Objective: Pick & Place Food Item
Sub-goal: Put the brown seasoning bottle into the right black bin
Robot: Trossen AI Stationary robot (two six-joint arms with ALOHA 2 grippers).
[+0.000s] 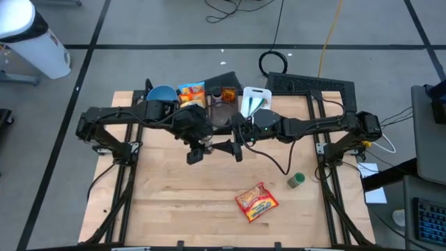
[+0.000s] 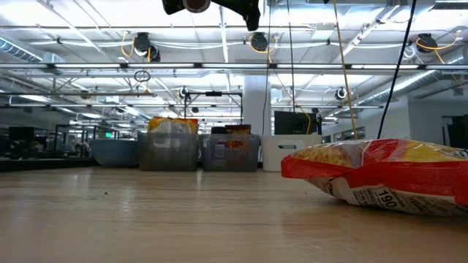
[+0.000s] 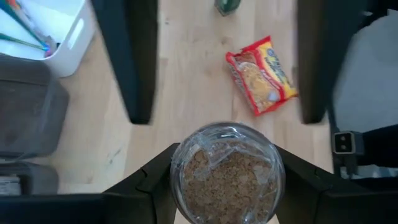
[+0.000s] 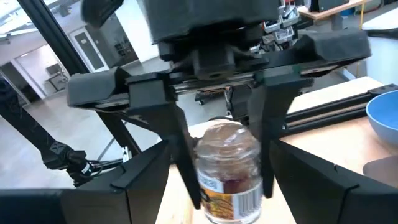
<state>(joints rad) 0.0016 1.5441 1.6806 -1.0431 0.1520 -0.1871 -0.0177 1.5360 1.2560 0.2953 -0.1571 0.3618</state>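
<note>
Table (image 1: 167,202): pale wood, both dark arms reaching in from its sides and meeting above the middle.

Left arm: comes in from the left edge. The left hand (image 3: 225,177) is held high over the centre of the table; the low view only shows it at the upper edge of the picture, well clear of the wood.

Right arm: comes in from the right edge. The right hand (image 4: 227,182) faces the left one at the same height, very close.

Back edge of the table, a row of containers: blue bowl (image 1: 162,94), clear bin holding an orange snack bag (image 1: 191,93), a second dark-tinted bin (image 1: 224,97), white tub (image 1: 255,100).

Noodle packet (image 1: 256,202): red and yellow, lying flat on the front part of the table, well apart from both hands and tilted relative to the table edge.

Jar (image 3: 225,177): clear, filled with brown granules, yellow label seen in the right wrist view. It is off the table, in the air over the middle. The left hand's fingers (image 3: 158,180) are pinching it, one pressed to each side. The right hand's fingers (image 4: 146,180) stand spread, flanking the jar and the left hand's fingers from outside; I see no contact between them and the jar.

Small green-capped container (image 1: 296,181): standing on the table toward the right side, near the noodle packet but not touching it.
</note>
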